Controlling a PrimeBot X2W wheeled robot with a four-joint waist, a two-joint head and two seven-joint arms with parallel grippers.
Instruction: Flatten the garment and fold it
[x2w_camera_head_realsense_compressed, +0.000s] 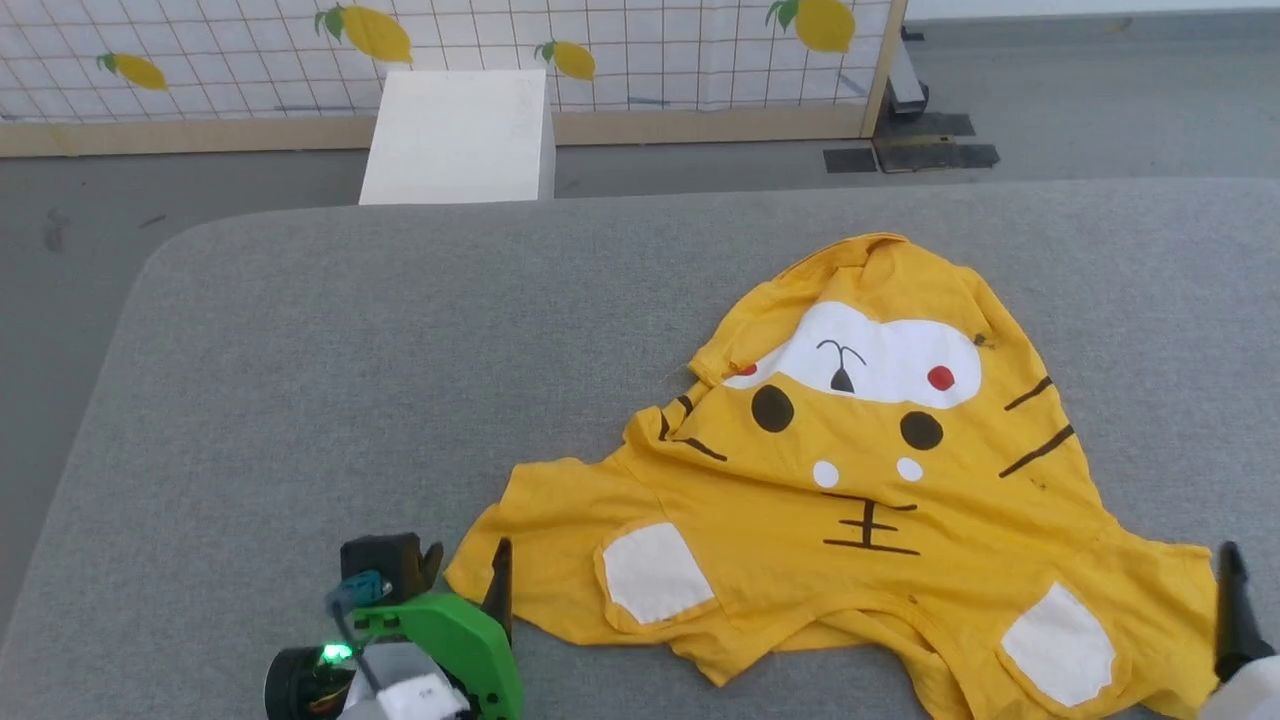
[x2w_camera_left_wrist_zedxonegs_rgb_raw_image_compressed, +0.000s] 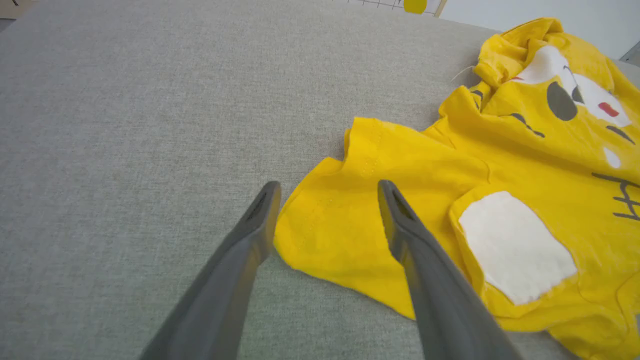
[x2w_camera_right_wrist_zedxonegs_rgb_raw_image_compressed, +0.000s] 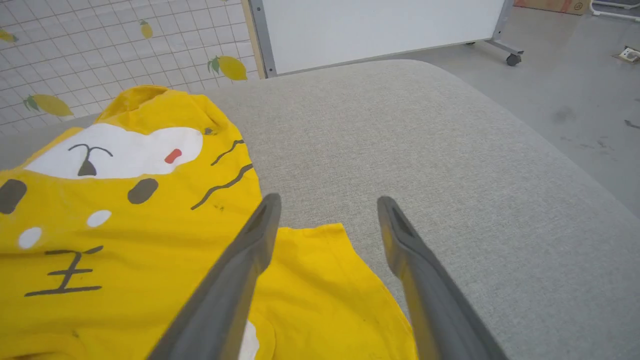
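Garment position: the garment (x2w_camera_head_realsense_compressed: 860, 480) lies print side up on the grey padded surface (x2w_camera_head_realsense_compressed: 400, 350), right of centre, neck opening at the near edge, hem at the far end.
Garment condition: not flat; the far left part of the body is folded over and bunched, and the far hem narrows to a rumpled peak.
Sleeves: both spread out at the near side, each with a white patch (x2w_camera_head_realsense_compressed: 655, 575).
Left gripper: the left gripper (x2w_camera_left_wrist_zedxonegs_rgb_raw_image_compressed: 328, 186) has its jaws wide apart and holds nothing.
Left wrist view: one finger over bare surface, the other over the left sleeve; contact with the cloth cannot be determined.
Right gripper: the right gripper (x2w_camera_right_wrist_zedxonegs_rgb_raw_image_compressed: 328, 200) is spread wide and holds nothing.
Right wrist view: one finger over the right sleeve, the other over bare surface; beyond stand a white panel (x2w_camera_right_wrist_zedxonegs_rgb_raw_image_compressed: 375, 25) on casters and grey floor.
Head view: a white box (x2w_camera_head_realsense_compressed: 460, 135) and a lemon-print screen (x2w_camera_head_realsense_compressed: 640, 50) stand behind the surface.
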